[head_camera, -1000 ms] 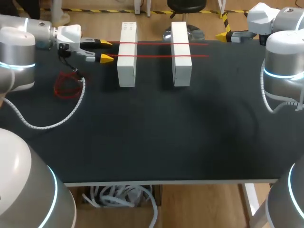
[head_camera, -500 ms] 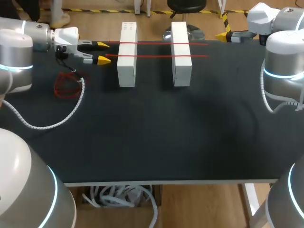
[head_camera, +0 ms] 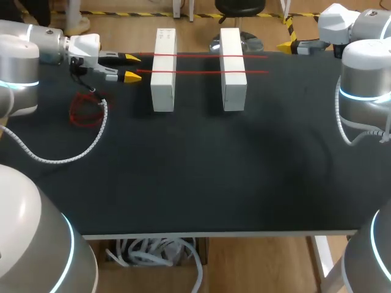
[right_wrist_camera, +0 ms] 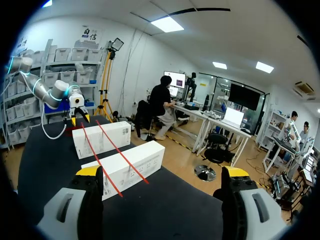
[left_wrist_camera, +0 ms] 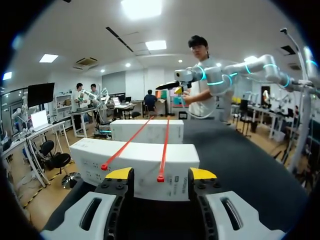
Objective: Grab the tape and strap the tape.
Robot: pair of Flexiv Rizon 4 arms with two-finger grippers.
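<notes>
Red tape strips (head_camera: 201, 71), two in parallel, lie across the tops of two white boxes (head_camera: 163, 91) that stand apart near the black table (head_camera: 195, 183)'s far edge. A broad stretch of tabletop runs from the boxes to the near edge, and a red tangle (head_camera: 85, 110), possibly spare tape, lies near the left edge. The left gripper (head_camera: 132, 67) hovers just left of the left-hand box with its fingers moderately spread around one strip's end, seemingly not touching it, and has drawn back slightly from the box, while the right gripper (right_wrist_camera: 162, 172) sits unchanged at the far right corner, fingers wide apart.
</notes>
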